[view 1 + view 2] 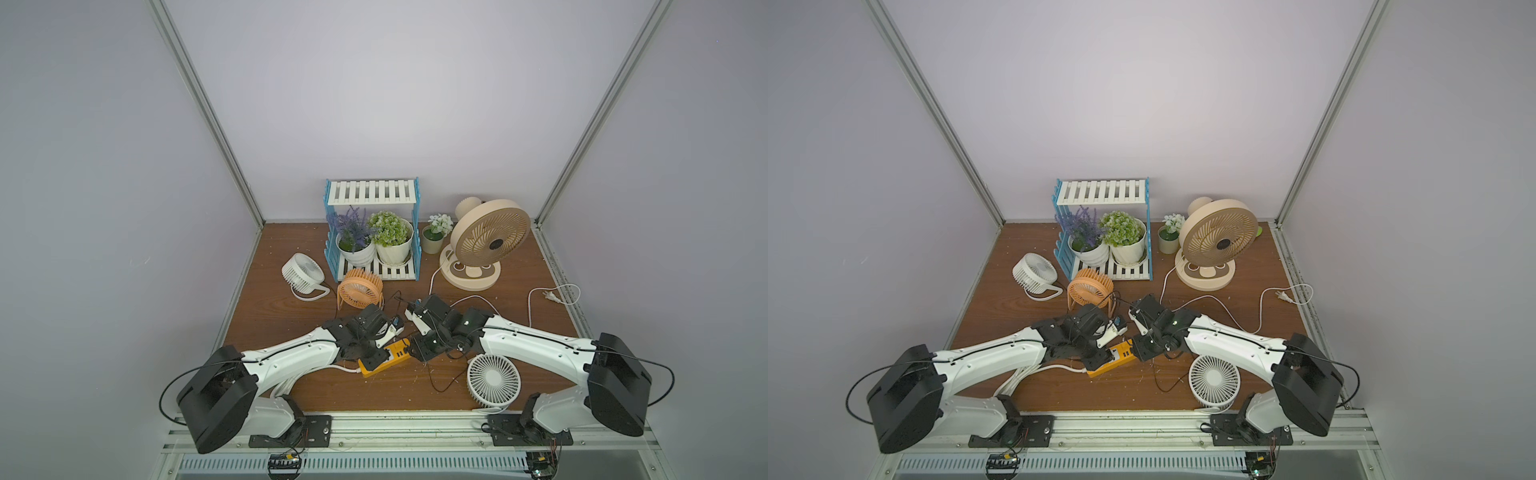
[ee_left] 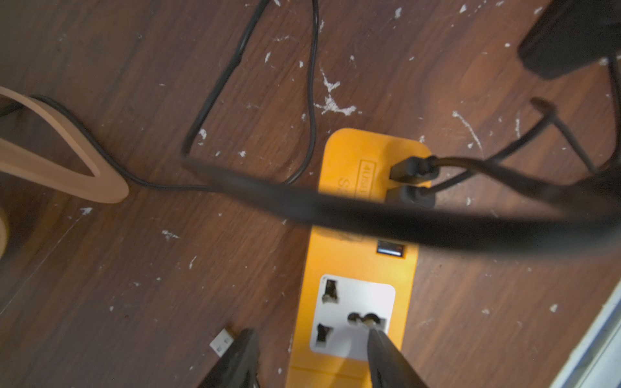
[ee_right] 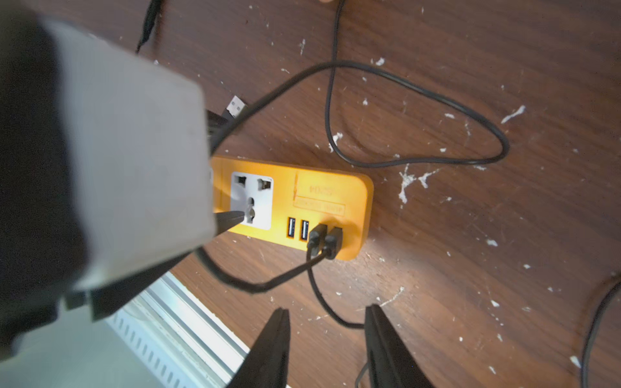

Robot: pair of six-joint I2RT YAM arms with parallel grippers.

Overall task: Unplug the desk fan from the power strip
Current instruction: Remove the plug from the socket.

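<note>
Power strip (image 1: 386, 360) lies toward the front middle of the worktop (image 1: 282, 307) in both top views, between 5 and 6 o'clock from the orange fan (image 1: 359, 289) and at 9 o'clock from the white fan (image 1: 493, 380). Both arms crowd over it, so we cannot trace which thin black lead belongs to which fan. Our first worry is pulling the wrong one.

In the left wrist view, the left pincer (image 2: 309, 332) stands partly open and grips nothing. One fingertip (image 2: 379, 342) rests on the white socket face (image 2: 353, 302), and its partner is off the strip's edge, over the worktop. We judge that single contact a weak hold-down: the tip could skid, or the strip could lift and slide when a plug is tugged.

In the right wrist view, the right pincer (image 3: 327, 309) is also partly open, its jaws empty and short of the two black USB plugs (image 3: 317, 235), which sit side by side. A black cable (image 3: 322, 307) runs between the fingers unclamped. Closing here would catch cable, not plug, and strain it.
</note>
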